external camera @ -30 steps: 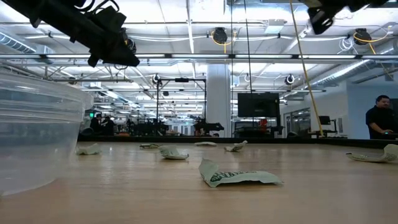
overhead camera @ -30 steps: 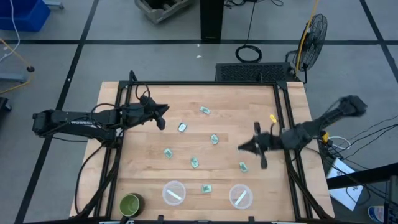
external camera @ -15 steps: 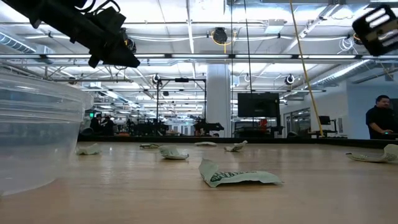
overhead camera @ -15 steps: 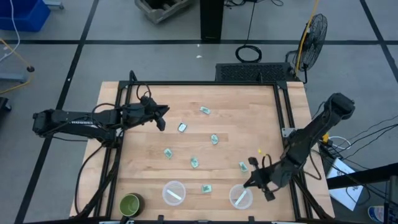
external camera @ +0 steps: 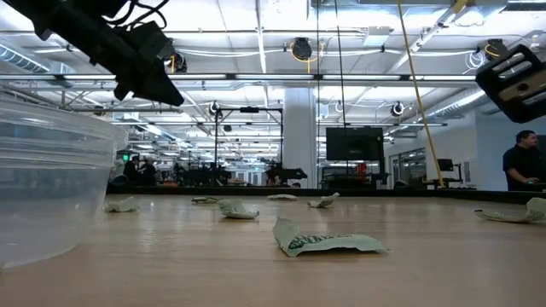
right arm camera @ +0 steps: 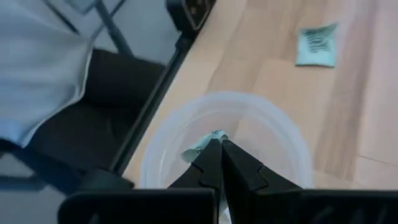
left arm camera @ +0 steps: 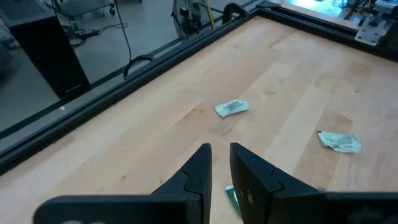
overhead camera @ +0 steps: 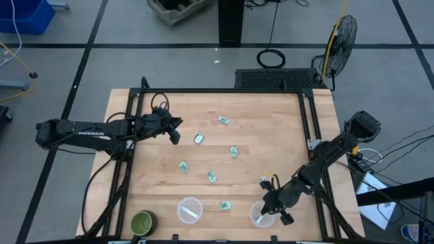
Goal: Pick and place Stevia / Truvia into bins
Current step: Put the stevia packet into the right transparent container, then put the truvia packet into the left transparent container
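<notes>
Several pale green and white Stevia packets lie flat on the wooden table, among them one (overhead camera: 223, 120) near the far side, one (overhead camera: 212, 177) mid-table and one (overhead camera: 224, 205) between the two translucent bins. My right gripper (overhead camera: 266, 207) hovers over the right bin (overhead camera: 253, 218), shut on a packet (right arm camera: 200, 145). The left bin (overhead camera: 190, 210) has a white packet inside. My left gripper (overhead camera: 175, 130) hangs above the table's left part, open by a narrow gap (left arm camera: 221, 165), with a packet (overhead camera: 199, 139) just beyond it. My right gripper pinches a Stevia packet by one end (right arm camera: 211, 138) between its two fingertips, coming from above at a slant. The packet is lifted clear and sticks out past the fingertips over the inside of the right bin (right arm camera: 280, 134).
A round dark cup (overhead camera: 142, 221) with a green inside stands at the near left corner. A black frame (overhead camera: 312, 129) runs along the table's sides. A person (external camera: 520, 162) stands in the room far beyond the table. Bare wood lies between the scattered packets.
My right gripper has swung from the table's right middle toward the near edge and come down over the right bin, staying shut. My left gripper has come down slightly. The loose packets have not moved.
</notes>
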`<state>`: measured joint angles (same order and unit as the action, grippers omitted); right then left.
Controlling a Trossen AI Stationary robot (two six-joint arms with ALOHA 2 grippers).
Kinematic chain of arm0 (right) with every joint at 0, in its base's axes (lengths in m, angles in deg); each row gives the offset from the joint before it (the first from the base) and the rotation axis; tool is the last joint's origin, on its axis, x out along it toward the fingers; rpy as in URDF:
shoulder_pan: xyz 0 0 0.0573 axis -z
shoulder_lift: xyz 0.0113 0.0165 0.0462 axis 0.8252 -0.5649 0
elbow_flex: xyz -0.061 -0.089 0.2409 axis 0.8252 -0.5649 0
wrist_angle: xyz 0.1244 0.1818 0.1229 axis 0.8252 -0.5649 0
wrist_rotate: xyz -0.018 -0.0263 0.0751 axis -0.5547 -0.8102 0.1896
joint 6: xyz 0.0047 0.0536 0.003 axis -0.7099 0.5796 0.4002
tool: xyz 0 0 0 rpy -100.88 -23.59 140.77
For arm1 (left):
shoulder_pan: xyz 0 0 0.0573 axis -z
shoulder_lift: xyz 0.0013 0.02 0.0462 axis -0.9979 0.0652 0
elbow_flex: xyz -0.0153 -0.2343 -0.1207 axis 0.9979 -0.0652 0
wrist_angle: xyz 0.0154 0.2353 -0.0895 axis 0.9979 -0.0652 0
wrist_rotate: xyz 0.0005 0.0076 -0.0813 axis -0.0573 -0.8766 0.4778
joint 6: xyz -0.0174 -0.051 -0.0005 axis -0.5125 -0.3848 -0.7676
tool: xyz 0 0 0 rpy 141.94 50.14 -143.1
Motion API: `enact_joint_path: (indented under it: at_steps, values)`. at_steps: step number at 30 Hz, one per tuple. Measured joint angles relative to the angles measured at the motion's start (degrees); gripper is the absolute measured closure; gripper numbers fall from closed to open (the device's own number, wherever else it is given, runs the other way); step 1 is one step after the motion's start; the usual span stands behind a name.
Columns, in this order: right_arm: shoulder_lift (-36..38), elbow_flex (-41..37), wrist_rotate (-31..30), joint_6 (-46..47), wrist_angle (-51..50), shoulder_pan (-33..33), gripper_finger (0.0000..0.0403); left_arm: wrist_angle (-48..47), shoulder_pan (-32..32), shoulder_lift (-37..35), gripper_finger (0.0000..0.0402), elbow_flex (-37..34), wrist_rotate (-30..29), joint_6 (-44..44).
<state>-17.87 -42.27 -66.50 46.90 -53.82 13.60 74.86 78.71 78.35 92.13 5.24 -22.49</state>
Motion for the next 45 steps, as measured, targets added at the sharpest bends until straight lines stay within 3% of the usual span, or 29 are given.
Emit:
enact_joint_path:
  at_steps: [8, 21, 29, 37, 45]
  values:
    - [-4.71, 8.76, 2.30, -2.20, -19.21, 3.24, 0.0403, -0.64, 0.00, 0.00, 0.0339, 0.01, 0.70, -1.42]
    - [-10.92, 10.58, 6.84, -0.75, -15.37, 4.05, 0.0398, -1.74, -0.02, 0.00, 0.0339, -0.01, 1.93, -1.46]
    - [-11.42, 10.57, 6.75, -1.15, -13.45, 4.05, 0.0342, -1.99, -0.02, 0.00, 0.0339, -0.01, 1.93, -2.56]
    - [-7.63, 10.57, 6.86, -0.46, -13.92, 4.05, 0.0315, -1.99, 0.02, 0.00, 0.0339, 0.01, 5.51, -4.35]
    - [5.46, 10.55, 6.53, -2.53, -17.43, 4.05, 0.0334, -1.50, 0.04, 0.00, 0.0339, -0.01, 6.02, -5.69]
